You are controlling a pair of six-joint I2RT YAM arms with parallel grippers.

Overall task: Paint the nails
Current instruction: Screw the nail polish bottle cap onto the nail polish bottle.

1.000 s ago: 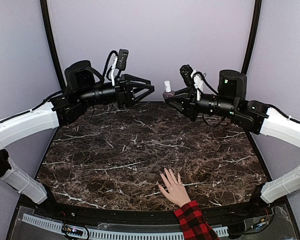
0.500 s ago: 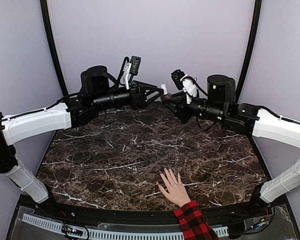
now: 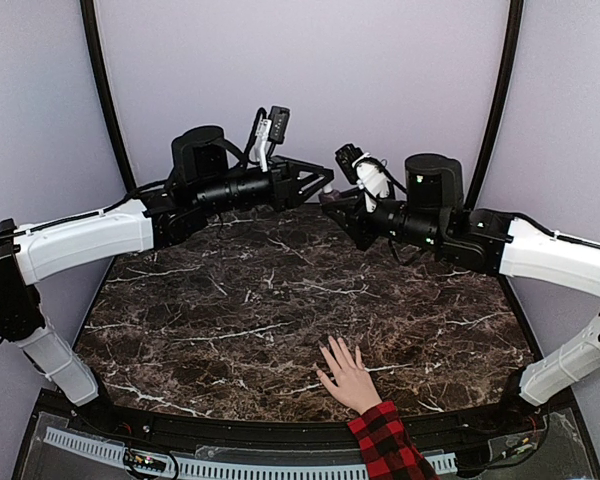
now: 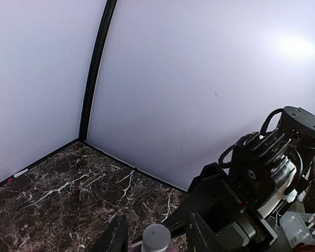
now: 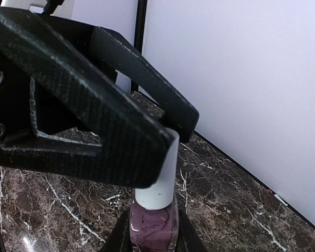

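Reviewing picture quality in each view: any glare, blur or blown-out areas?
Top external: evenly lit and sharp, the hand clear. Left wrist: a glare spot on the back wall, and the white cap soft at the bottom edge. Right wrist: the left gripper looms large and dark near the lens; the polish bottle is sharp.

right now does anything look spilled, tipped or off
Nothing stands out. The polish bottle sits upright in the right gripper, with the left gripper bracketing its white cap. No polish shows on the marble table, and the hand lies flat near the front edge.
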